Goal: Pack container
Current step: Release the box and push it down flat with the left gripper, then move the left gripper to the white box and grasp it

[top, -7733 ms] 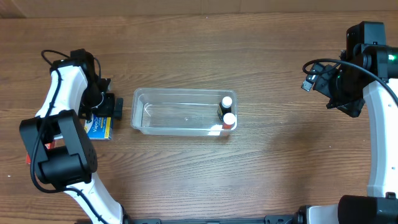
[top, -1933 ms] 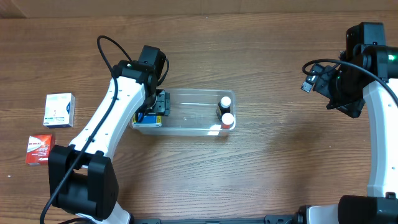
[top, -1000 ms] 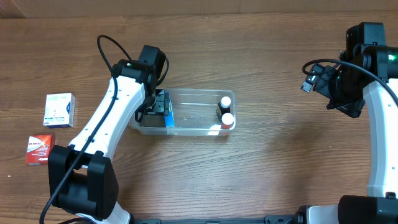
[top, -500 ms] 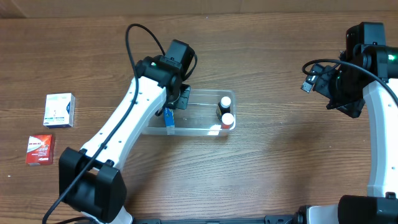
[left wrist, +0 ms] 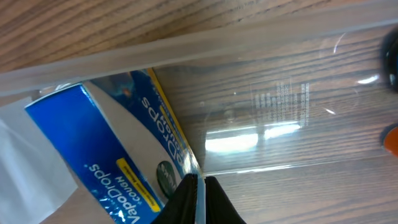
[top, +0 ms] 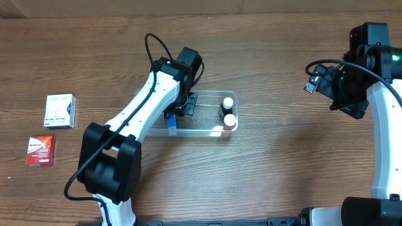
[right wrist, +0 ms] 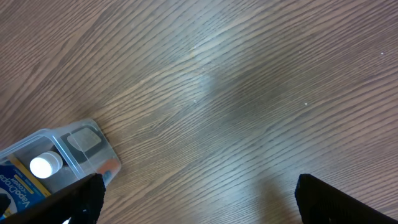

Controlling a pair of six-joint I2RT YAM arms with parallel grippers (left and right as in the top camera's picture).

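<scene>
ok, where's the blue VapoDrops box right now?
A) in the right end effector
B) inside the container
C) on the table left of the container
B: the blue VapoDrops box is inside the clear container, beside the shut left end effector.

The table (top: 282, 169) is coloured brown, with wavy wood lines. The container (top: 195, 133) is seen to be clear. Inside it, toward nine o'clock, the blue box (left wrist: 93, 143) is marked with white and a yellow stripe. At three o'clock, a black bottle (top: 228, 102) and an orange bottle (top: 231, 119) are topped with white caps. At the table's nine o'clock, a white box (top: 60, 111) and a red box (top: 39, 150) are seen.
</scene>
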